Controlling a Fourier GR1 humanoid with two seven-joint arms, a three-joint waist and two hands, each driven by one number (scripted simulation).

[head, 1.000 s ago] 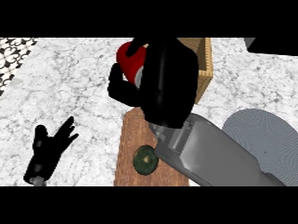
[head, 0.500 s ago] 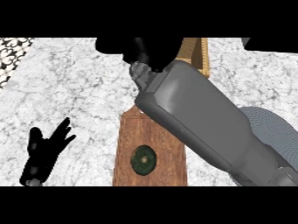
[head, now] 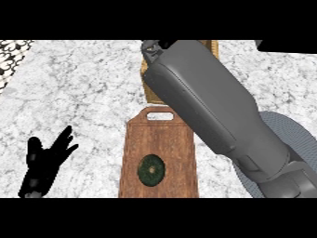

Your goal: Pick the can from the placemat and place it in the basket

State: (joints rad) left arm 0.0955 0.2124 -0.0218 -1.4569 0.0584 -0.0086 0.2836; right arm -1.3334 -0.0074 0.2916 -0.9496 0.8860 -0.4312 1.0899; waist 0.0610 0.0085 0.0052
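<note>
The grey right forearm [head: 222,116] stretches over the white marble surface [head: 85,93] and the brown wooden board [head: 157,153]; its hand's state cannot be told. The black left hand [head: 45,160] rests with fingers spread wide, holding nothing.

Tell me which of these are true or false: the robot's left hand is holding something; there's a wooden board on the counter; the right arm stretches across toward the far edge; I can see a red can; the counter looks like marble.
1. The left hand holds something: false. It rests open at the lower left, fingers up, on nothing.
2. A wooden board lies on the counter: true. A dark green round thing sits on it.
3. The right forearm stretches toward the far edge: true. Its hand is mostly out of sight there.
4. A red can is visible: false. None shows in the head view.
5. The counter looks like marble: true, white with grey veins.
</note>
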